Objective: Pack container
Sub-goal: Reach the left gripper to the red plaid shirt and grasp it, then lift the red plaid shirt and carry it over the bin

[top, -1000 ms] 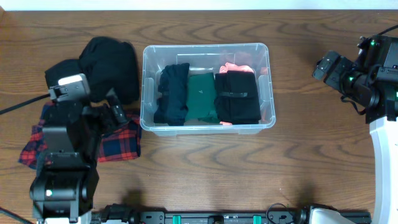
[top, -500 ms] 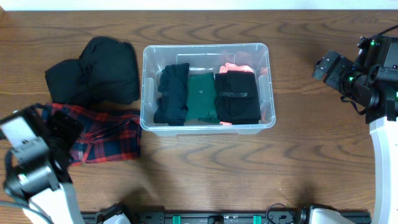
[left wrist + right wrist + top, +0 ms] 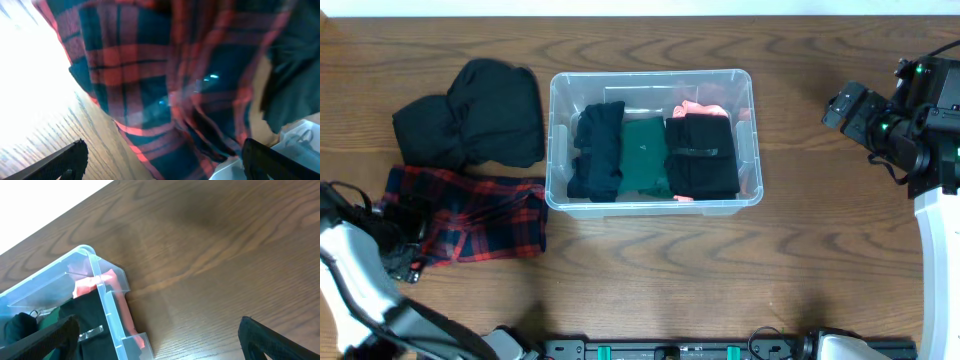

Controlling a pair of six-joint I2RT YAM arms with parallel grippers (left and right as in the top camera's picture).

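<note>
I am working the loading step of the packing. The large clear plastic rectangular bin (image 3: pixel 650 74) is sitting at the middle of the brown wooden table (image 3: pixel 620 270). It is already carrying a folded black garment (image 3: pixel 597 150), a dark green one (image 3: pixel 645 155), another black stack (image 3: pixel 702 155) and a coral piece (image 3: pixel 695 103) at the back.

I am lining the left gripper (image 3: pixel 165 147) up on the red-and-navy plaid flannel shirt (image 3: pixel 480 215), which is lying flat just left of the bin, below a heap of black clothing (image 3: pixel 470 115). Next, I judge, I am going to need to drop, gather a fold and close.

The left fingers are standing wide apart with plaid filling the wrist view. Nothing is pinched, and I cannot tell whether they are touching the cloth. The right gripper (image 3: pixel 159 325) is hanging wide and empty, well right of the bin.
</note>
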